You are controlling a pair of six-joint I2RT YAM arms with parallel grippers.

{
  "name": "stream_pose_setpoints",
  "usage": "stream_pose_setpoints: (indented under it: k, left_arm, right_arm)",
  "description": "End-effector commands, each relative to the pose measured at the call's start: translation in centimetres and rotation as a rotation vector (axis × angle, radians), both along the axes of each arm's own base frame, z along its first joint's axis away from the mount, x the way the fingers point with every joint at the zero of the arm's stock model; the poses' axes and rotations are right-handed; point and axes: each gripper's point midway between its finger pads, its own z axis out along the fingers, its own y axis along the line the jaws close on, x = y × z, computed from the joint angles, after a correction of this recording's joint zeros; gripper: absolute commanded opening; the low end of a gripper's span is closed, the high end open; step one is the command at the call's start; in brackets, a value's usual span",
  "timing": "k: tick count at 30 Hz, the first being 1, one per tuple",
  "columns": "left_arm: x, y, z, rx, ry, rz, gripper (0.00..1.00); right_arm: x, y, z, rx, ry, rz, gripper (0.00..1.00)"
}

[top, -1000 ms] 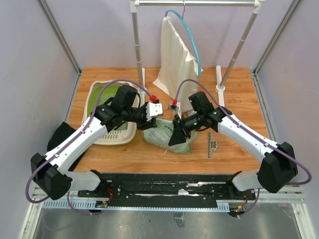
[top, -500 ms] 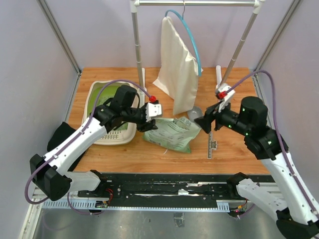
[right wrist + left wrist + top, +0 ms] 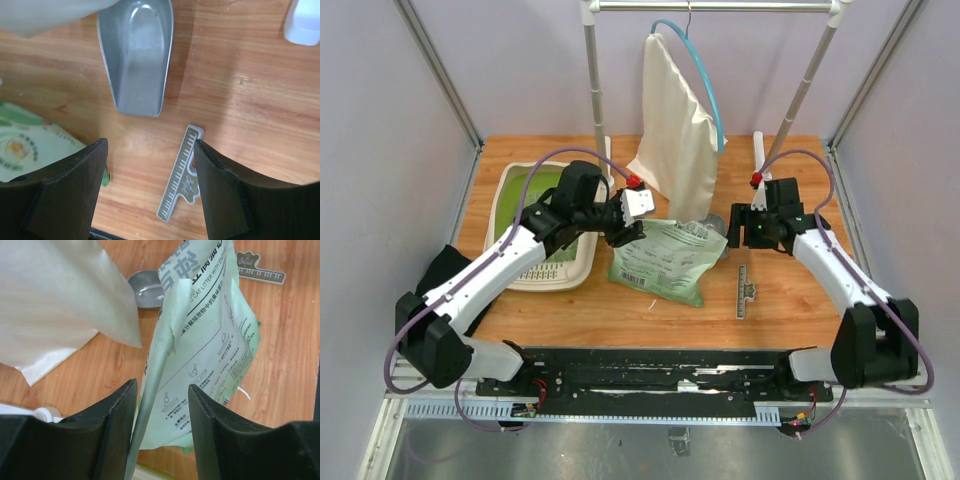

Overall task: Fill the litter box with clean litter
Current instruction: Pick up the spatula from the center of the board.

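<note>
The beige litter box [image 3: 504,205] with its lime-green inside sits at the left of the table, partly under my left arm. No clean litter shows in any view. A green printed bag [image 3: 665,265] [image 3: 210,345] lies mid-table. My left gripper [image 3: 623,233] [image 3: 162,390] is at the bag's left edge with its jaws apart. The bag's pale green edge runs between them against the left finger [image 3: 117,415]. My right gripper [image 3: 733,236] [image 3: 150,150] hangs open above bare wood, just right of the bag. A grey metal scoop [image 3: 713,222] [image 3: 137,55] lies ahead of it.
A flat metal clip [image 3: 746,290] [image 3: 182,182] lies below my right gripper. A white cloth bag [image 3: 675,140] [image 3: 60,305] hangs from the rack [image 3: 595,100] at the back. The rack's white foot [image 3: 760,155] [image 3: 304,22] stands at the right.
My right gripper let go of the bag, opened, and swung right to hover by the scoop. My left gripper moved back a little, the bag's top shifting with it, its jaws slightly wider.
</note>
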Motion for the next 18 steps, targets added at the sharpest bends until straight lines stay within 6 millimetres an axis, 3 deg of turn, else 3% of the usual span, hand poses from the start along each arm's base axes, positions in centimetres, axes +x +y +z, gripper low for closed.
stream_pose_setpoints:
  k: [1,6,8,10,18]
  left_arm:
    - [2.9,-1.0,1.3,-0.050,-0.040,0.050,0.48]
    - [4.5,-1.1,-0.4,-0.045,-0.002,0.096,0.44]
    - [4.7,-1.1,-0.2,-0.067,-0.008,0.111,0.46]
    - [4.9,-1.0,0.4,-0.105,-0.028,0.134,0.53]
    - [4.5,0.5,5.3,-0.264,-0.101,0.255,0.64]
  right_arm:
    - [3.4,0.5,-2.1,0.075,0.020,-0.110,0.70]
    - [5.7,1.0,-4.6,0.097,0.020,-0.141,0.69]
    - [6.2,1.3,-5.7,0.107,0.032,-0.136,0.68]
    - [6.6,1.5,-6.5,0.106,0.051,-0.135,0.65]
    - [7.9,0.9,-9.2,0.058,0.077,-0.156,0.54]
